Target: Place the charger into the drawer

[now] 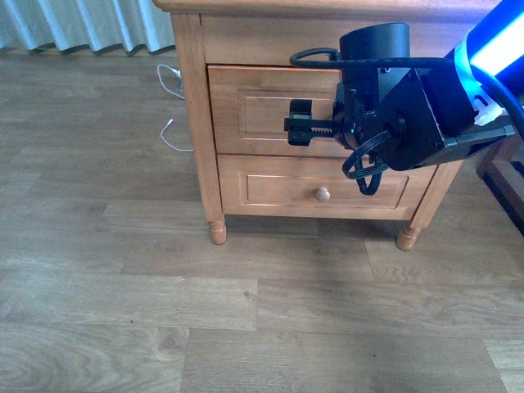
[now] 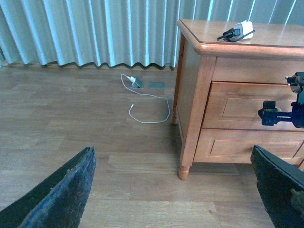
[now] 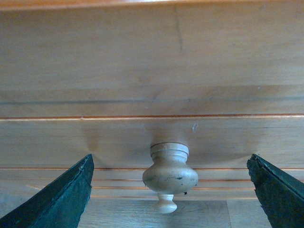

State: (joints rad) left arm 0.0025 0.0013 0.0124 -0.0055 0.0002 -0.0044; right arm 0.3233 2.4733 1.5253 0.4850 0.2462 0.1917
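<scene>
The charger [image 2: 240, 31], a small white block with a black cable, lies on top of the nightstand [image 2: 266, 47]. It is out of the front view. The upper drawer [image 1: 262, 110] looks shut. My right gripper [image 1: 296, 123] hovers open just in front of that drawer's panel, and the arm hides the knob in the front view. In the right wrist view the round wooden knob [image 3: 170, 173] sits between the spread fingers [image 3: 57, 199], untouched. My left gripper [image 2: 171, 156] is open over the floor, left of the nightstand, holding nothing.
The lower drawer [image 1: 270, 188] with its knob [image 1: 323, 194] is shut. A thin white cable [image 2: 149, 107] with a plug [image 2: 137, 81] lies on the wood floor beside the nightstand. Curtains [image 2: 95, 33] hang behind. Dark furniture [image 1: 503, 176] stands at right.
</scene>
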